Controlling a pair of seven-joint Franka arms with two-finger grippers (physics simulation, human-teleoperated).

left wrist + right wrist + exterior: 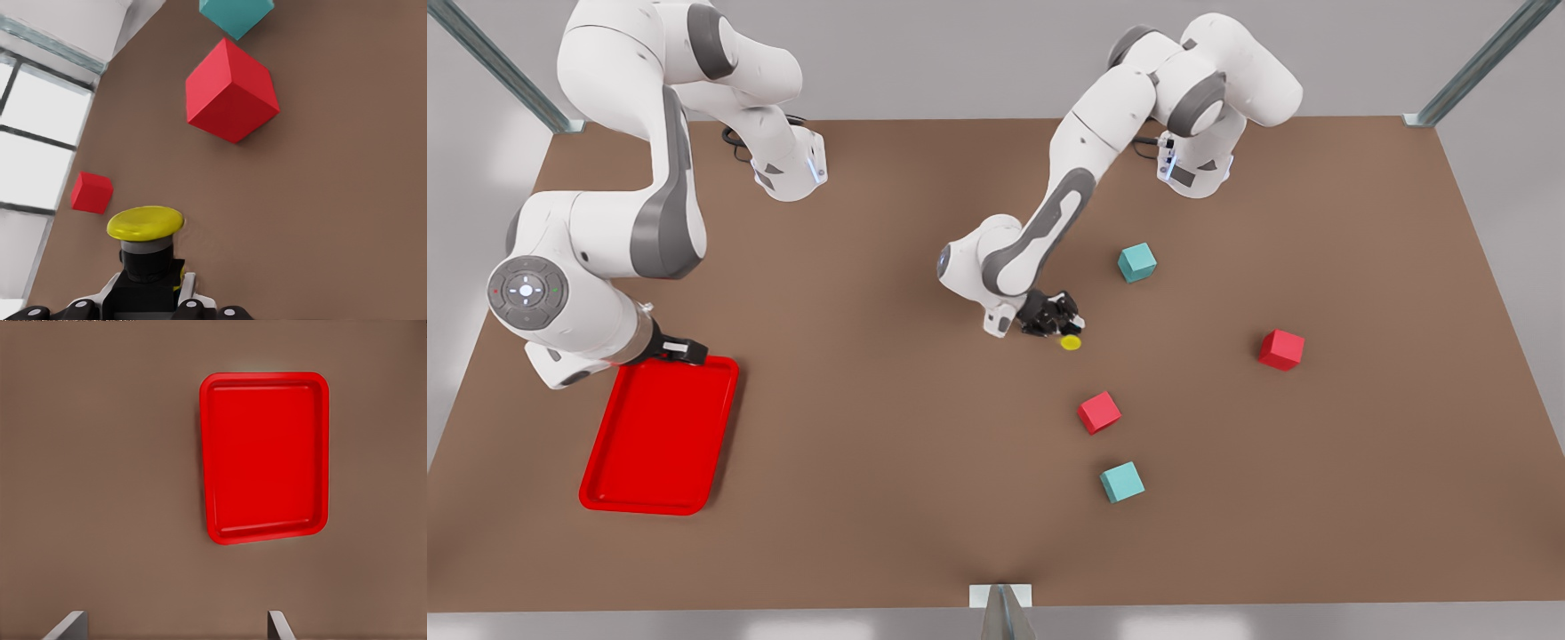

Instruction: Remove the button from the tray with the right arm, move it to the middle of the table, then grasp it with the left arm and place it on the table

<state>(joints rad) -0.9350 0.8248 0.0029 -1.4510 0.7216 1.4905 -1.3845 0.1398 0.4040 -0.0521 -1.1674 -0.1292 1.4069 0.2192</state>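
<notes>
Centrally on the brown counter (889,462), the button (145,224) shows a round yellow cap over a dark body, clamped by the left end effector (1060,322) near 2 red cubes; its base is hidden. The right end effector (685,351), fingers spread wide, hovers at the red tray (265,457).

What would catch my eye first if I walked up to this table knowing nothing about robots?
Probably the bright red tray at the front view's left of the brown table, with the right gripper, fingers open, waiting at its far rim. Next, the yellow-capped button near the table's middle, clamped by its dark body in the left gripper. Red and teal cubes lie scattered to the front view's right.
</notes>
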